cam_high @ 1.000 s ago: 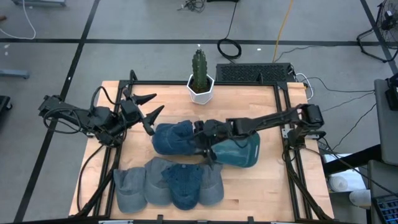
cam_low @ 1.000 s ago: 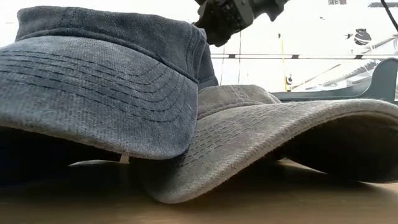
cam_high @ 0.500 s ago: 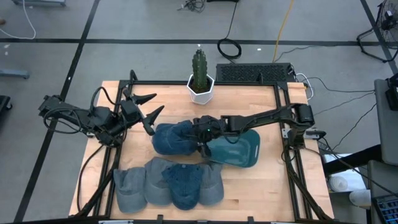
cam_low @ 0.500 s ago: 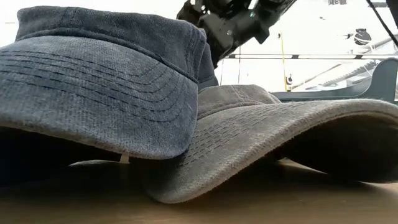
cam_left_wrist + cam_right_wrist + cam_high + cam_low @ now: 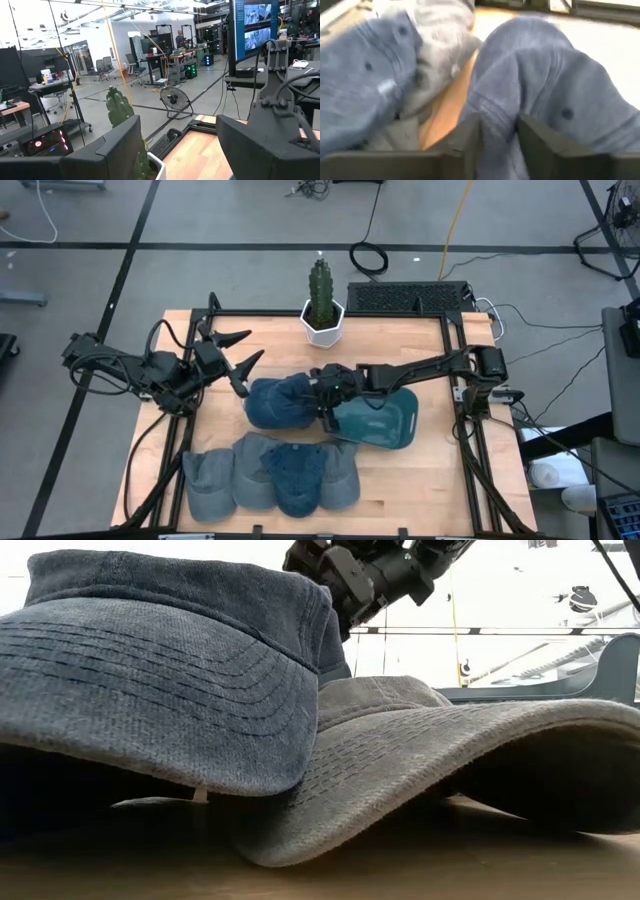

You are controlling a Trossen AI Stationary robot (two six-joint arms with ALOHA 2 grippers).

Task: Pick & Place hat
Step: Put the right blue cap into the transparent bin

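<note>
**Right gripper pinching the blue hat at the middle of the tabletop**

I have the right gripper [image 5: 326,402] stretched across the tabletop [image 5: 440,480] to its middle, where it is set on the blue hat [image 5: 278,402]. In the right wrist view the two fingers [image 5: 462,137] stand narrow, with a fold of the hat's cloth between them, so I judge the grasp is made or almost made. Just beside this hat, toward the right edge, lies a teal tray [image 5: 378,423], touching it. A row of other hats [image 5: 270,475] sits along the near edge, left of the middle.

The left gripper [image 5: 232,355] waits near the left edge with its fingers spread wide, holding nothing. A potted cactus [image 5: 321,305] stands at the far edge.

I think the step in hand is the pick. The next move calls for a straight lift, and I must check that only the blue hat comes up, not the teal tray with it.
</note>
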